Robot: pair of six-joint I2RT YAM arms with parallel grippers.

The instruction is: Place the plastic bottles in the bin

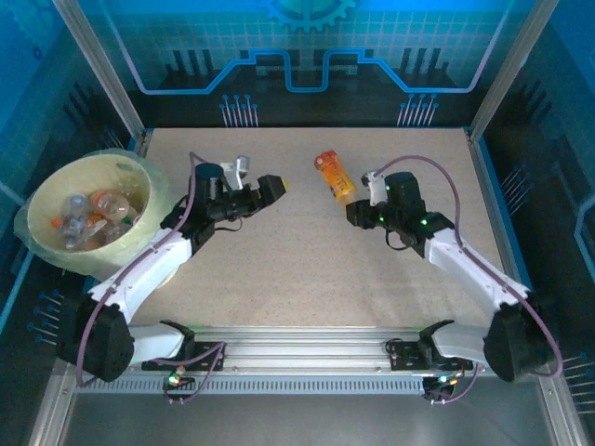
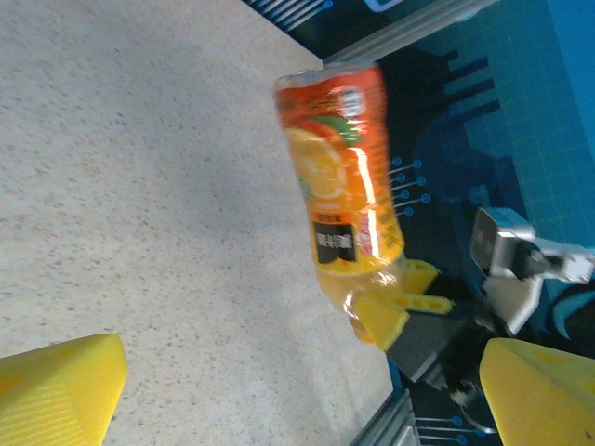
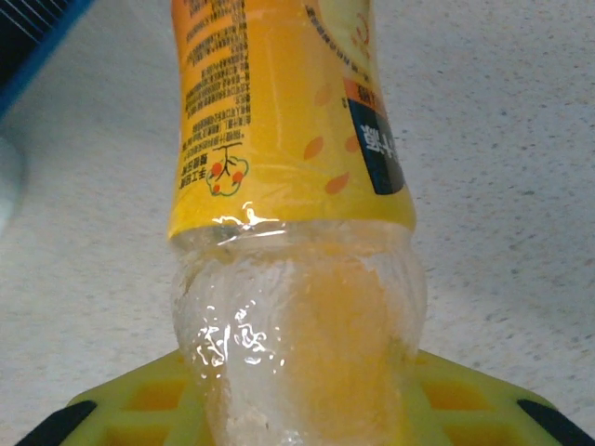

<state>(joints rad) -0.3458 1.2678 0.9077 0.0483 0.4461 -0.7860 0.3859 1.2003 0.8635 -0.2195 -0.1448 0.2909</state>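
Note:
An orange-labelled plastic bottle point(image 1: 335, 177) is held aslant above the table's middle back. My right gripper point(image 1: 358, 210) is shut on its clear lower end. In the right wrist view the bottle point(image 3: 279, 121) rises from between the yellow fingers point(image 3: 121, 413). It no longer touches the table. The left wrist view shows the same bottle point(image 2: 339, 167) with the right gripper point(image 2: 400, 311) clamped on it. My left gripper point(image 1: 274, 184) stands open and empty to the bottle's left, its fingers point(image 2: 56, 390) wide apart. The cream bin point(image 1: 42, 237) stands at far left, with several bottles point(image 1: 93, 214) inside.
The speckled tabletop point(image 1: 307, 269) runs bare between the two arms. A metal frame post point(image 1: 102, 70) rises just behind the bin. Blue walls close the back and sides.

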